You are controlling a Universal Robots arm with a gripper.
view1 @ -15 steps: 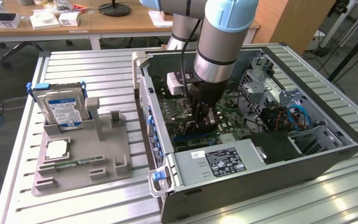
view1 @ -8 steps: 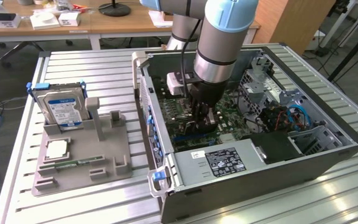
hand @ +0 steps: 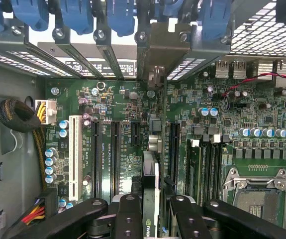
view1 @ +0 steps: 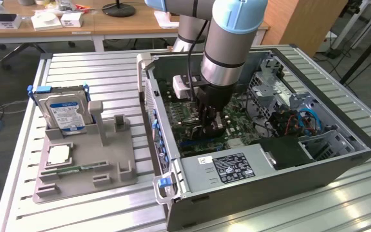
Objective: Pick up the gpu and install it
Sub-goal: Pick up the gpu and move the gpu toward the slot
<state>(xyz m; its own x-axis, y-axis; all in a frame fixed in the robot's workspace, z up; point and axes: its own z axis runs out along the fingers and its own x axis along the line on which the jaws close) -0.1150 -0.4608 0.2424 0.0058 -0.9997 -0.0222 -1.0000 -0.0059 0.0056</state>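
My gripper (view1: 210, 126) reaches down into the open computer case (view1: 256, 169), close over the green motherboard (view1: 192, 123). In the wrist view the gpu (hand: 151, 169) appears edge-on, a thin dark card standing upright between the black fingers (hand: 128, 219), and the gripper (hand: 151, 201) is shut on it. The card's pale metal bracket (hand: 162, 47) meets the case's rear slot openings. The card runs along the board between two black expansion slots (hand: 115, 159). I cannot tell whether its lower edge is seated in a slot.
A white slot (hand: 75, 157), a CPU socket (hand: 254, 194) and cable bundles (hand: 18, 119) surround the card. Outside the case, a grey holder (view1: 89, 164) carries a hard drive (view1: 63, 108), a CPU (view1: 58, 154) and a green memory stick (view1: 76, 170).
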